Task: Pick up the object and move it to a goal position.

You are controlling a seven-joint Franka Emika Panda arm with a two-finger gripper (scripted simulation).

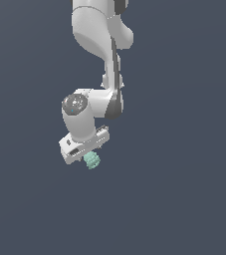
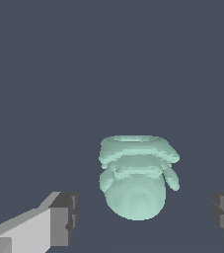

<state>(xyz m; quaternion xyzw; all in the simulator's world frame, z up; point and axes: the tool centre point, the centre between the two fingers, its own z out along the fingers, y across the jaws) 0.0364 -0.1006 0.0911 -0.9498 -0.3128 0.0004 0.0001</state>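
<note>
Trouble was most likely to come from the shape of the object (image 2: 135, 180); it was a small, pale mint-green blob, ridged and rounded, so the flat pads could have slid off a curved lobe as they closed and squirted it sideways. In the wrist view the gripper (image 2: 145, 217) stood wide open, holding nothing; one fingertip (image 2: 64, 217) sat to one side of the blob and the other at the opposite edge, both apart from it, with the blob between them though nearer the first. That off-centre placing could have let one pad touch first and push the blob along the plain grey floor (image 1: 184, 199) before the other arrived. In the exterior view the blob peeked out just under the white hand; whether the fingertips were low enough to catch its widest part could not be told, and a high grip might have pinched only the ridged top. No brand, label or writing was visible anywhere.
</note>
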